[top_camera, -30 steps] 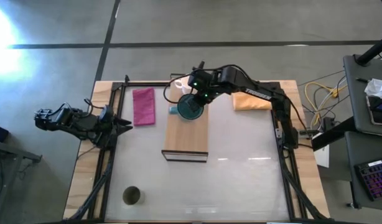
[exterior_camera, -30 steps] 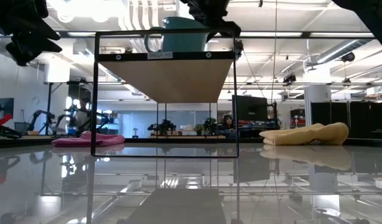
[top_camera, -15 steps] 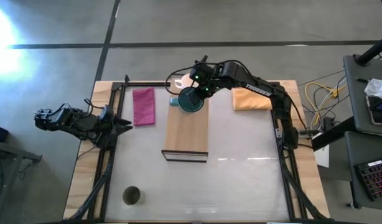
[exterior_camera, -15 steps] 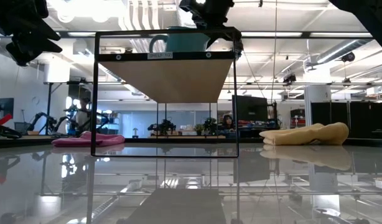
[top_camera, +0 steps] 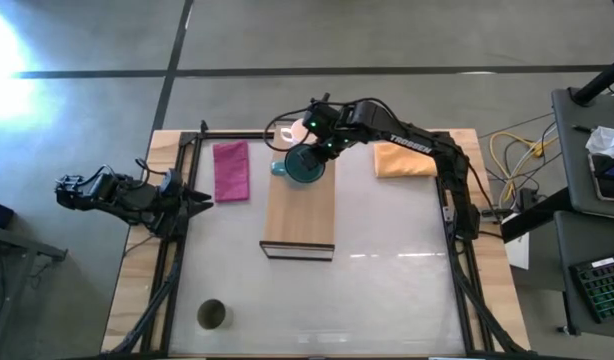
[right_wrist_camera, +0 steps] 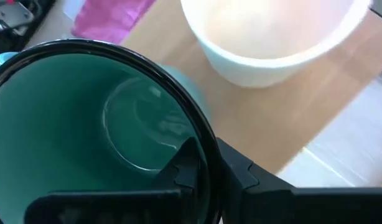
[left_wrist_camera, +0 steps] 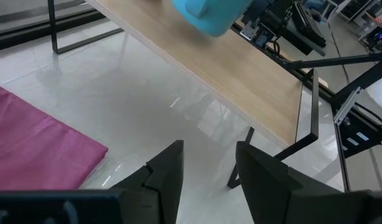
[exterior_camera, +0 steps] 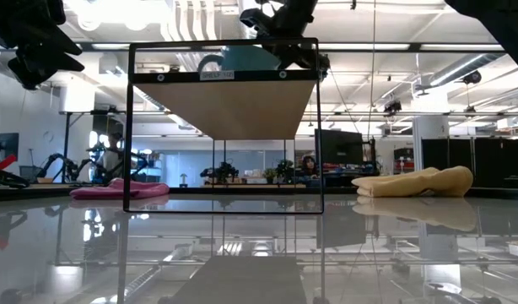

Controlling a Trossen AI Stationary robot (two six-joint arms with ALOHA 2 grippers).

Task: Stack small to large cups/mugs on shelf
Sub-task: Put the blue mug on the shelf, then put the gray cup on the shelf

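Note:
My right gripper [top_camera: 315,150] is shut on the teal mug [top_camera: 305,166] over the far end of the light-wood shelf [top_camera: 300,215]. The mug's handle [top_camera: 277,168] points toward the table's left. The white mug [right_wrist_camera: 272,37] stands on the shelf's far end, just beyond the teal mug. The olive-brown cup [top_camera: 212,315] stands upright on the table near the front left corner. My left gripper [left_wrist_camera: 206,168] is open and empty at the table's left edge. My right gripper holds the teal mug by its rim [right_wrist_camera: 206,146] on the side away from the handle, with one finger [right_wrist_camera: 186,163] inside and the other outside the wall. The fingers come from above, slanting from the table's right. The mug is upright; the shelf's front edge hides its base in the low view.
A pink cloth [top_camera: 232,170] lies left of the shelf and an orange cloth [top_camera: 402,160] lies right of it at the back. A dark metal frame [top_camera: 187,160] runs round the table. The shelf stands raised on a thin black frame [exterior_camera: 128,127].
My right gripper has carried the teal mug toward the table's far edge, closer to the white mug. The mug shows lower in the low view than a second ago. It has stayed upright in the same hold.

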